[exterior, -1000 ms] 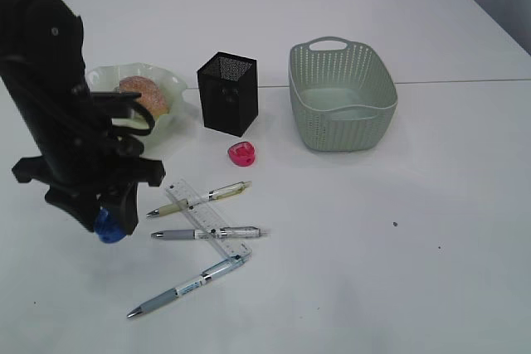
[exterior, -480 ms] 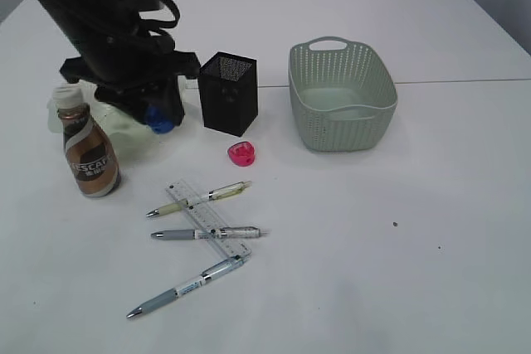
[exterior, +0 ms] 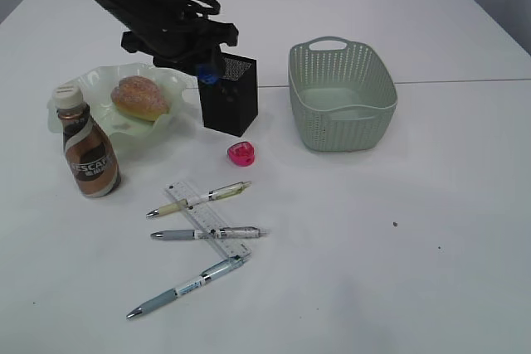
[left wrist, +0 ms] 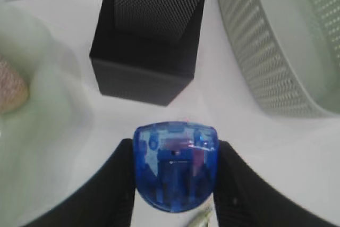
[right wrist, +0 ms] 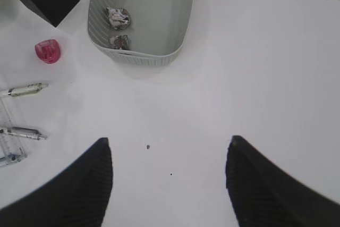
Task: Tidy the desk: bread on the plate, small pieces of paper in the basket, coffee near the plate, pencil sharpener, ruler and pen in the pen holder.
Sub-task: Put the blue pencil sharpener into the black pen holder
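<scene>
Jaws of our left gripper clamp a blue sharpener above the pen holder; our right gripper gapes empty.

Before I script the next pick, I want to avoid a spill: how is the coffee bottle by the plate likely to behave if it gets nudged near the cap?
The coffee bottle stands upright, tall on a narrow base, so a push near its white cap would probably tip it. Its round body would likely roll once down. The smooth label may be slippery, so a grip around the waist seems safer.

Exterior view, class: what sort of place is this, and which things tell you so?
Probably a desk set up for a tidying exercise: pens and a ruler lie loose by a black mesh pen holder, with a bun on a plate.
</scene>
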Tool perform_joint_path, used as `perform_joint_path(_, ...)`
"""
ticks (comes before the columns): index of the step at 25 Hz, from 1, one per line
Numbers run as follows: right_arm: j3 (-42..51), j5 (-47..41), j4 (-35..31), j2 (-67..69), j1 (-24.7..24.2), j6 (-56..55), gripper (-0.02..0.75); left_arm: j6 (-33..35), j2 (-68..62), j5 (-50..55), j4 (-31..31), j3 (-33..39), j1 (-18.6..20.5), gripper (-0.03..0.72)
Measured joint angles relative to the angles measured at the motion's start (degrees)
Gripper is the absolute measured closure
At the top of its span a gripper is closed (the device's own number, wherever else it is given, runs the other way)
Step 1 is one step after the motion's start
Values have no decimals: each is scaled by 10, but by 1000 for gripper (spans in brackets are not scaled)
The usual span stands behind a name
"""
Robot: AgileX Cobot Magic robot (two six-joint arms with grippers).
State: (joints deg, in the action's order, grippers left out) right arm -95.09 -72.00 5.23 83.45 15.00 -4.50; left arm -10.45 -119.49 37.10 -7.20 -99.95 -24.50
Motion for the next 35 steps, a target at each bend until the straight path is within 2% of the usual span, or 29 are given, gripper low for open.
perform_joint_path(4, 0, 0, 9, 0, 0, 0, 246, 5, -41, -36, 2, -44, 0, 395)
perform_joint_path(13, 0, 0, 32, 0, 0, 0, 246, 9, -108, -39, 23, -146, 0, 395)
perform_joint_path(23, 0, 0, 49, 0, 0, 0, 246, 10, -159, -66, 43, -182, 0, 395)
perform_joint_path(35, 0, 0, 50, 0, 0, 0, 246, 11, -172, -98, 53, -185, 12, 395)
